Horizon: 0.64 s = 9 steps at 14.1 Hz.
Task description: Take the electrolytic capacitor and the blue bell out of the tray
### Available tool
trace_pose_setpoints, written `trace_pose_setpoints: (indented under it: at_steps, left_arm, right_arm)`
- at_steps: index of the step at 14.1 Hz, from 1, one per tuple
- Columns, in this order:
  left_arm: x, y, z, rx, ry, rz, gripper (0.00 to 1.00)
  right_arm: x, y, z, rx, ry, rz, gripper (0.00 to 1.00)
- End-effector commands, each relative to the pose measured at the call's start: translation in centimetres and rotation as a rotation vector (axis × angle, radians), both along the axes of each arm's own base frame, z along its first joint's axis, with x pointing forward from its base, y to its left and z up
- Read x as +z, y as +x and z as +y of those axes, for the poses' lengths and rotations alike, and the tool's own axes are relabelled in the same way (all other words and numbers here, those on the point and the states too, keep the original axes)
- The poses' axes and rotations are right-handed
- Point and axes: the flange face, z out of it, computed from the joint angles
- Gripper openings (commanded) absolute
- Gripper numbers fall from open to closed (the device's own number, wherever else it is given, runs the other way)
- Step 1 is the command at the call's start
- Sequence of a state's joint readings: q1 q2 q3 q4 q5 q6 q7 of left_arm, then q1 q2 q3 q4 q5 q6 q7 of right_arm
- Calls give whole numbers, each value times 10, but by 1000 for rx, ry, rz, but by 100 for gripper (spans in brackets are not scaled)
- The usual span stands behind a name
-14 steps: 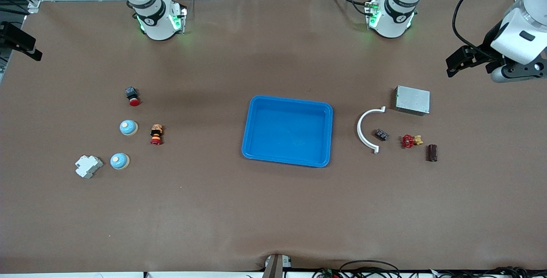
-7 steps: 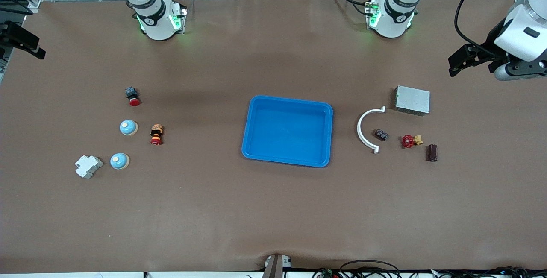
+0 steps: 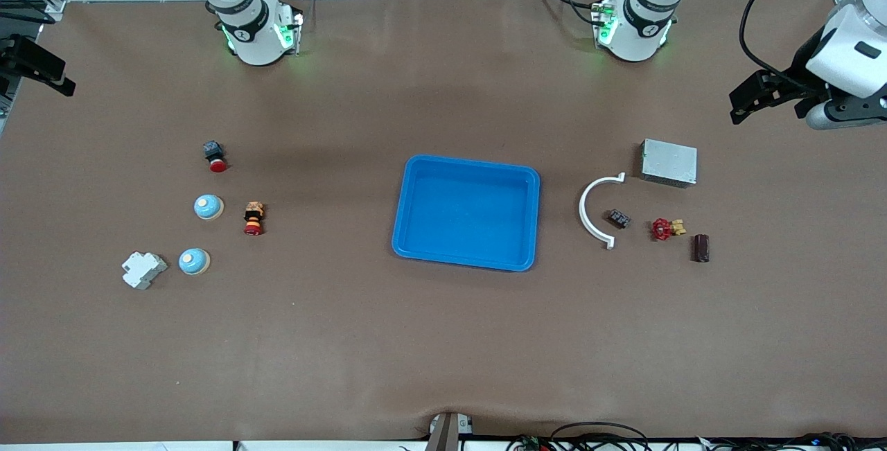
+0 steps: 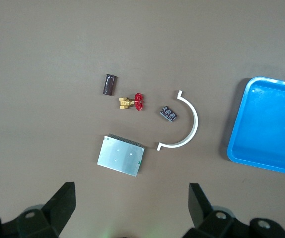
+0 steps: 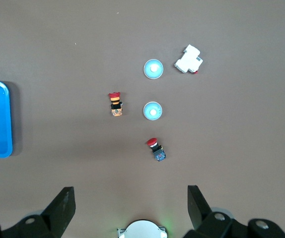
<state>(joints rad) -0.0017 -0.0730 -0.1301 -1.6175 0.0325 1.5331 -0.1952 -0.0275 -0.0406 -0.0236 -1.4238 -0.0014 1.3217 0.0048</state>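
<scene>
Two domed glossy bells (image 3: 208,207), cylindrical dark capacitor (image 3: 702,247); both end effectors' fingers (image 4: 63,203) apart, empty.

From my seat, the left gripper (image 3: 740,106) has stayed about where it was, and the right gripper (image 3: 38,70), barely visible, seems to have stayed put too.

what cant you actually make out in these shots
- Right pincer: cut off in the front view by the picture's edge; only its open fingers show, in the right wrist view.
- Left pincer: partly cut off by the front view's edge.
- Small dark part inside the white arc: too small to identify.
- Capacitor: markings too small to read.
</scene>
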Motion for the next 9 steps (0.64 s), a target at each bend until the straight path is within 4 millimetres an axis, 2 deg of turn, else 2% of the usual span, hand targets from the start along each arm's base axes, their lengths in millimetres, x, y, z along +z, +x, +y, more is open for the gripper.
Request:
trace_pose_setpoints:
  at_steps: [1, 4, 9]
  left_arm:
    - [5, 2, 2, -26, -6, 4, 100]
    - [3, 2, 2, -99, -8, 17, 100]
    - [5, 1, 2, -100, -17, 16, 100]
  right_arm:
    - [4, 1, 2, -15, 4, 3, 100]
    - [2, 3, 2, -15, 6, 3, 100]
    - [-3, 6, 7, -4, 4, 7, 100]
